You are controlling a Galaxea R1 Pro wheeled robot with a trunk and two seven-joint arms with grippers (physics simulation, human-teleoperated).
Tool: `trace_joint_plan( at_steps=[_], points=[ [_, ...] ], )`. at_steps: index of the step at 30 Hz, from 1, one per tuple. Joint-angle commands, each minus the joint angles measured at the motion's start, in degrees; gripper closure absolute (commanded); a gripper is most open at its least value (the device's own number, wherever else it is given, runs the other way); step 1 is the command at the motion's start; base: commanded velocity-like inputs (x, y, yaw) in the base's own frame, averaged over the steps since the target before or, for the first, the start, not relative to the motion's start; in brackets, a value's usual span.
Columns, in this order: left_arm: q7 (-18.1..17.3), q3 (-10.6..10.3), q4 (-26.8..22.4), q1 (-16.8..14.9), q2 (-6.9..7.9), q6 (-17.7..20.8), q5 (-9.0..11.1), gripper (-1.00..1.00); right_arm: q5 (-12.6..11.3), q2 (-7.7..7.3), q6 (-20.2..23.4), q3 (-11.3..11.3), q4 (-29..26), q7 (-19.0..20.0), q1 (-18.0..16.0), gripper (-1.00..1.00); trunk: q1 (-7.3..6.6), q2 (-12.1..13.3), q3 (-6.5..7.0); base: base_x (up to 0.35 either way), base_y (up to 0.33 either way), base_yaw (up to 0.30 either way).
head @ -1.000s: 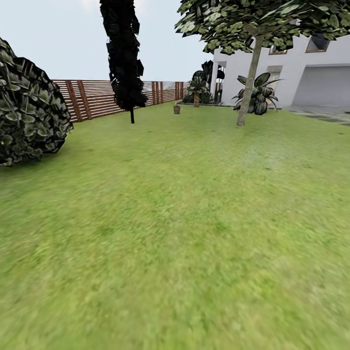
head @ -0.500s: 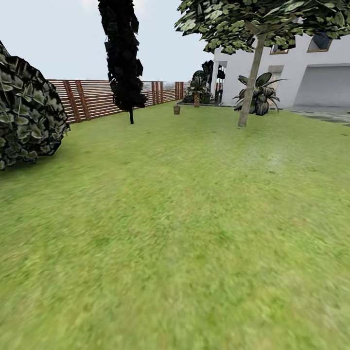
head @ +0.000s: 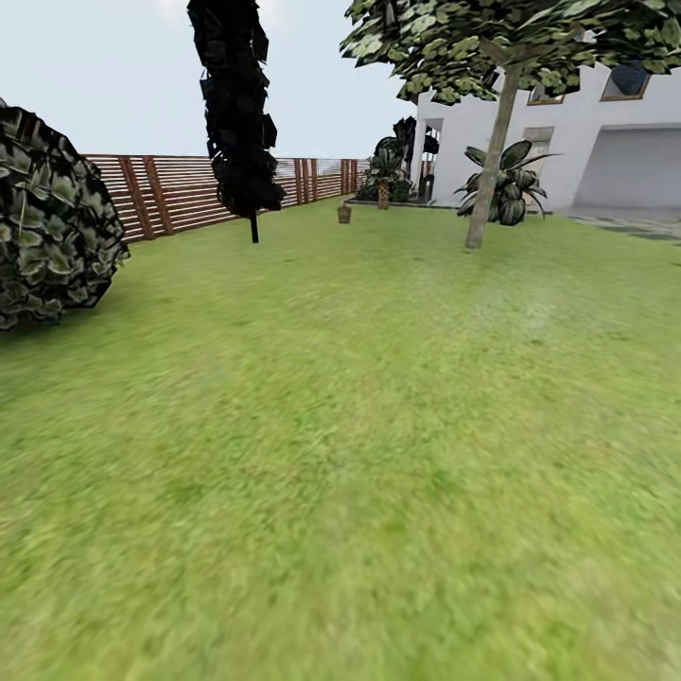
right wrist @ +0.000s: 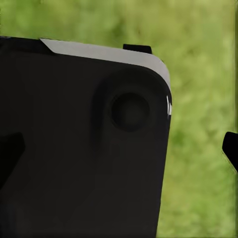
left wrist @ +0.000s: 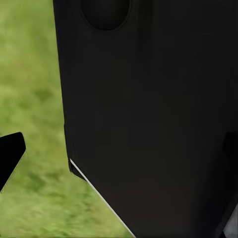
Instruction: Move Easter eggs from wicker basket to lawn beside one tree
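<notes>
Green lawn (head: 359, 426), small brown wicker basket (head: 344, 214) far off

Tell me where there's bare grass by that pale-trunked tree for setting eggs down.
Bare lawn lies on the near side of the tree and toward the wicker basket. Behind the trunk it is crowded: a broad-leaved plant sits before the house wall. Grey paving borders the far right.

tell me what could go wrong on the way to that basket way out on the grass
The wicker basket is a tiny far speck on the lawn, so the eggs can't be confirmed from here. Driving straight, the base may veer toward the bush or the dark thin-trunked tree. The pale trunk stands apart from the basket, so each egg likely needs carrying.
</notes>
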Motion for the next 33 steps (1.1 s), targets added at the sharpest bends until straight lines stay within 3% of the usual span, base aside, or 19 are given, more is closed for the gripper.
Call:
trace_joint_plan(
  at_steps=[1,33],
  points=[
    [0.0,0.0,-0.1,0.0,0.00,0.0,0.1,-1.00,0.3,0.00,-0.2,0.1,0.0,0.0,0.0,-1.00,0.04,0.0,-0.04,0.339,0.000,0.000],
    [0.0,0.0,-0.1,0.0,0.00,0.0,0.1,-1.00,0.2,0.00,-0.2,0.1,0.1,0.0,0.0,-1.00,0.04,0.0,-0.04,0.339,0.000,0.000]
  ],
)
